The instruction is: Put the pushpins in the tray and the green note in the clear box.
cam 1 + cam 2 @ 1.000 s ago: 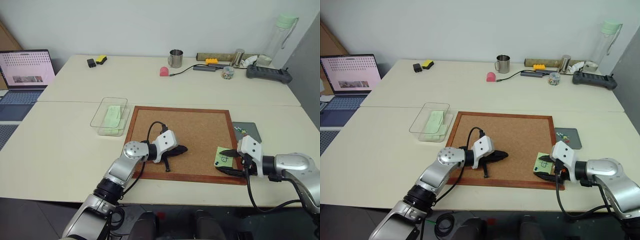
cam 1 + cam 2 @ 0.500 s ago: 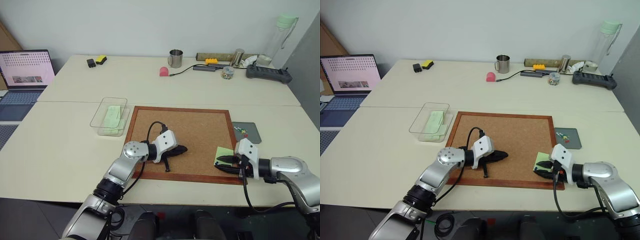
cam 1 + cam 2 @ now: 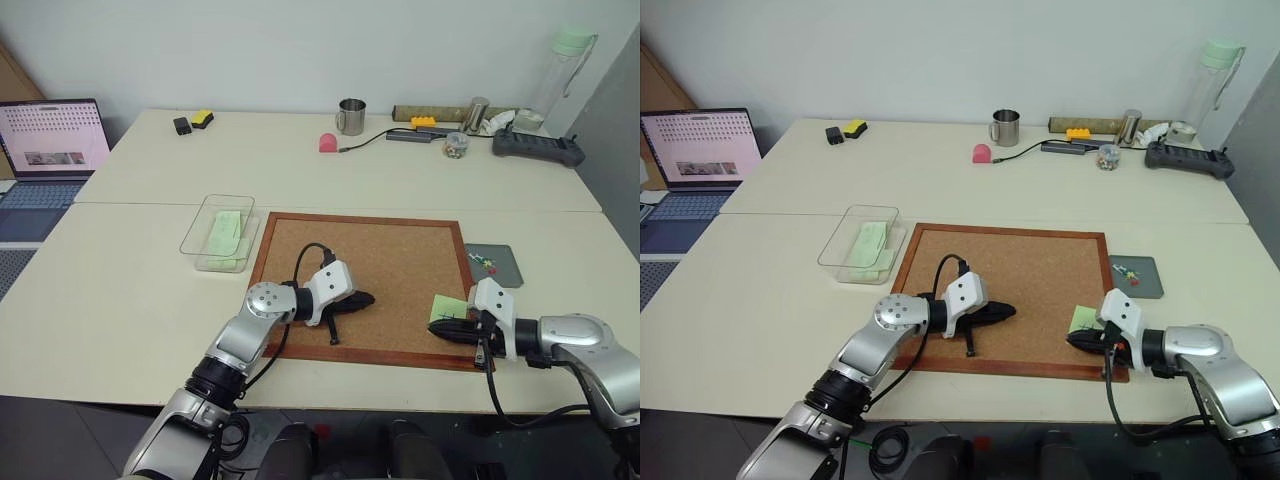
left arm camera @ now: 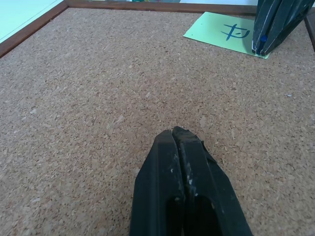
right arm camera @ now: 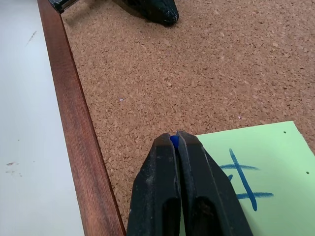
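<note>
The green note (image 3: 450, 306), marked with a handwritten character, lies flat on the corkboard (image 3: 390, 262) near its front right corner. My right gripper (image 3: 436, 326) is at the note's edge. It is shut on a pushpin (image 5: 173, 141), whose small blue head shows between the fingertips. Right of the board sits the dark grey tray (image 3: 506, 273) with tiny coloured pins (image 3: 483, 262) in it. The clear box (image 3: 204, 226), holding plain pale green sheets, stands left of the board. My left gripper (image 3: 366, 298) is shut with nothing in it, low over the board's middle.
A laptop (image 3: 50, 140) stands at the far left. Along the back of the table are a metal mug (image 3: 351, 116), a pink object (image 3: 328, 143), a small jar of coloured bits (image 3: 455, 146), a cable, a black device (image 3: 536, 148) and a tall bottle (image 3: 562, 70).
My right gripper's fingers, open over the note a second ago, have closed at the note's edge. The left arm has kept still.
</note>
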